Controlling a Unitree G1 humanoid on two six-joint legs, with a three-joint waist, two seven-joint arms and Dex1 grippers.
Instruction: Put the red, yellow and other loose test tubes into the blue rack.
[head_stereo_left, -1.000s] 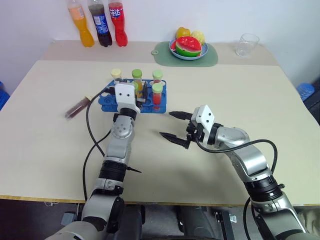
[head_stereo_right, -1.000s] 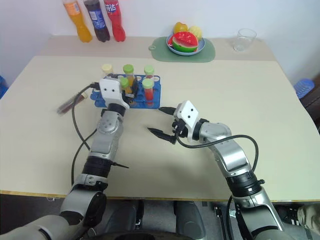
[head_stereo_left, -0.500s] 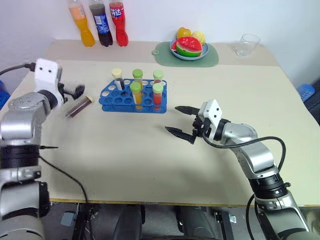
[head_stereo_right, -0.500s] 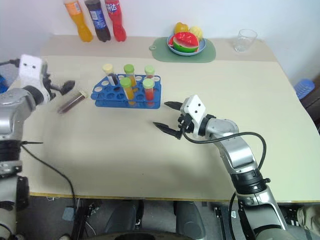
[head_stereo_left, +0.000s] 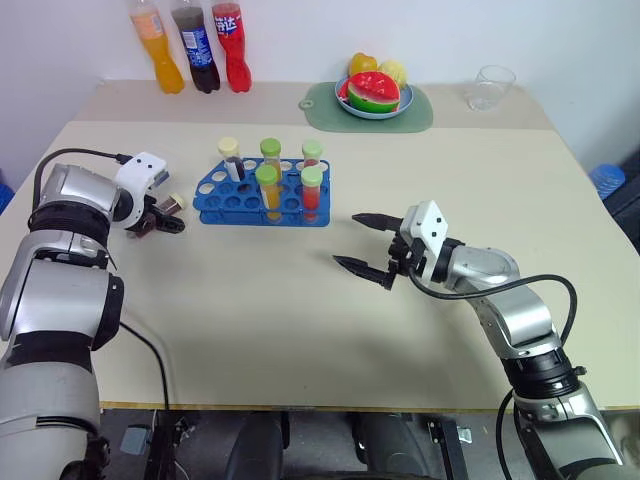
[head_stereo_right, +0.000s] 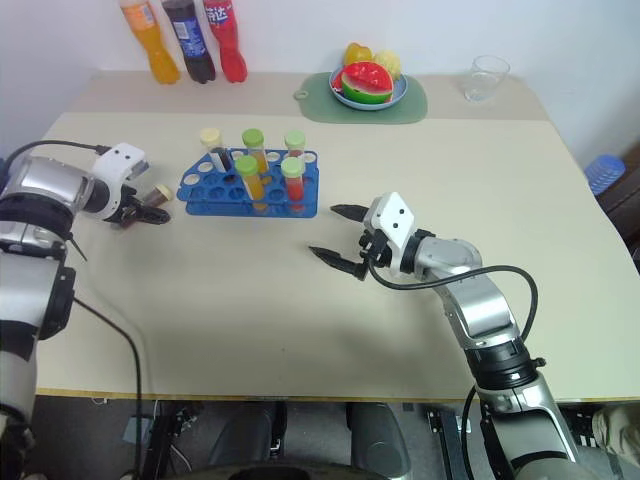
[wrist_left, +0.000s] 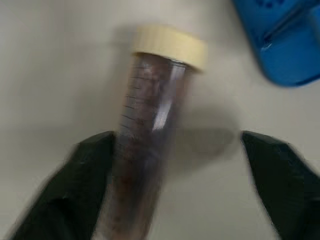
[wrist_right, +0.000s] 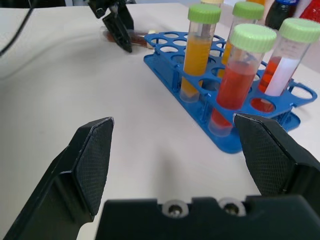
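Note:
A dark maroon test tube (wrist_left: 145, 130) with a cream cap (head_stereo_left: 178, 203) lies flat on the table just left of the blue rack (head_stereo_left: 225, 190). My left gripper (head_stereo_left: 164, 217) points down over it, open. Its two fingers (wrist_left: 75, 190) straddle the tube, which lies against one finger with a wide gap to the other. Several capped tubes stand upright in the rack, among them a yellow tube (wrist_right: 196, 60) and a red tube (wrist_right: 235, 82) with green caps. My right gripper (head_stereo_left: 347, 240) hovers open and empty right of the rack.
Three soda bottles (head_stereo_left: 190, 45) stand at the back left. A plate of fruit (head_stereo_left: 375, 92) sits on a pale green mat (head_stereo_left: 415, 112), with a clear glass (head_stereo_left: 490, 88) to its right. The left arm's cable (head_stereo_left: 70, 155) loops near the table's left edge.
My left arm swung from over the rack out to the left and came down over the lying maroon tube, its fingers now around it. The right gripper stayed put.

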